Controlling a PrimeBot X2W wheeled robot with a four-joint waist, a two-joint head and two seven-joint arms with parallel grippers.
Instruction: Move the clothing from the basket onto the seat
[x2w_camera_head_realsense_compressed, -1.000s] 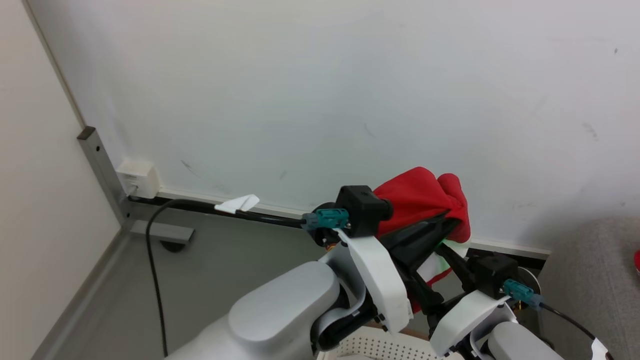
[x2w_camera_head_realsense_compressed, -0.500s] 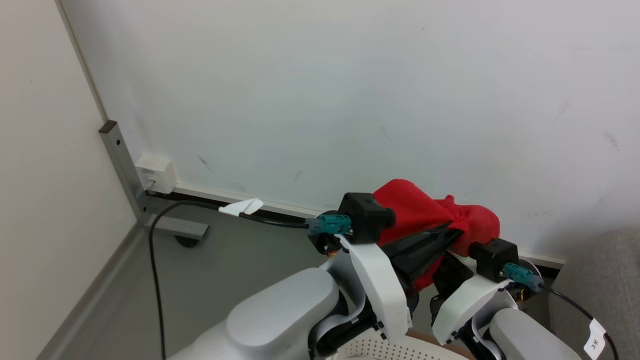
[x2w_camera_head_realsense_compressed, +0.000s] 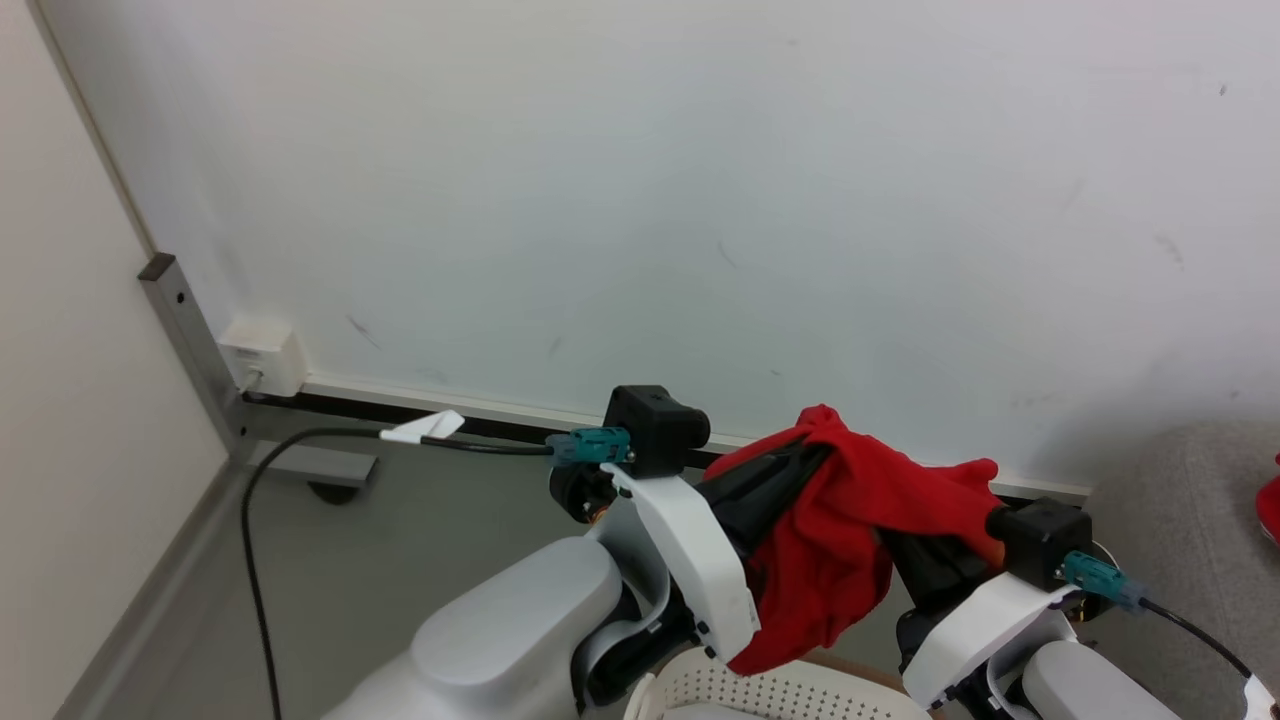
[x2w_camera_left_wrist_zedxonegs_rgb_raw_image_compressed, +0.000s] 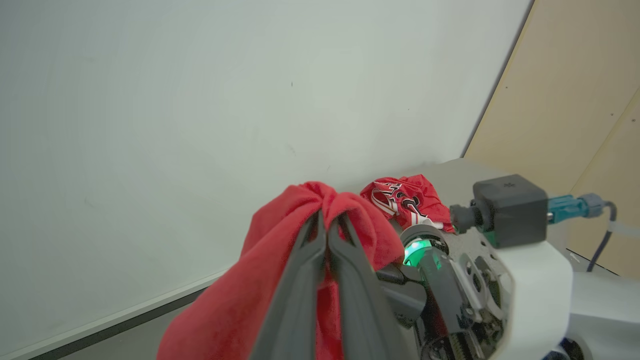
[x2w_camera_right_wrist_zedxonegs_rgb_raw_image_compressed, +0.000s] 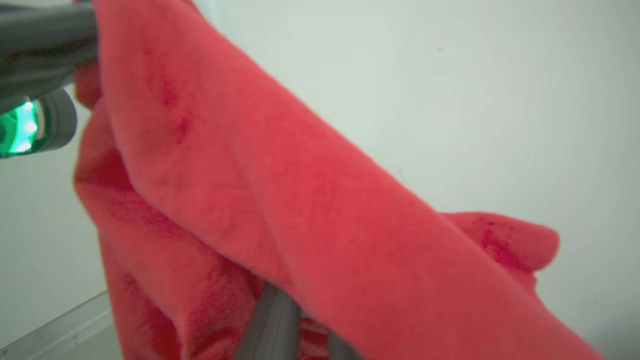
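Grip change you should log: right gripper, wide apart a second ago, now pinches down on the soft bright red garment that the left gripper also clamps tight, so it hangs between both above the white perforated plastic basket, likely ready for the light grey fabric sofa.

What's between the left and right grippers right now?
The red garment: it stretches from the left gripper across to the right gripper, its loose end hanging above the basket. The head view shows this.
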